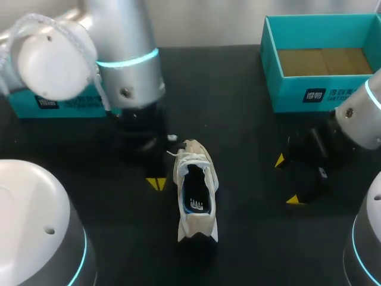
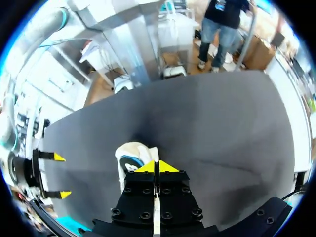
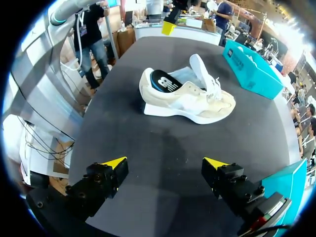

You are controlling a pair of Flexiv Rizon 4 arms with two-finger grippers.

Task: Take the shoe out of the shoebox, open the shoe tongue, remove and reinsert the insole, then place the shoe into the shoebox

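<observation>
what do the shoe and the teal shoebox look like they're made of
The shoe looks like soft cream textile or suede, matte and creased at the tongue, on a white foam-like sole. The shoebox is probably cardboard: thin straight walls, matte teal outside, plain brown floor inside.

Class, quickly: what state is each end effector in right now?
Left end effector: closed, holding nothing, beside the shoe.
Right end effector: open, empty.
</observation>
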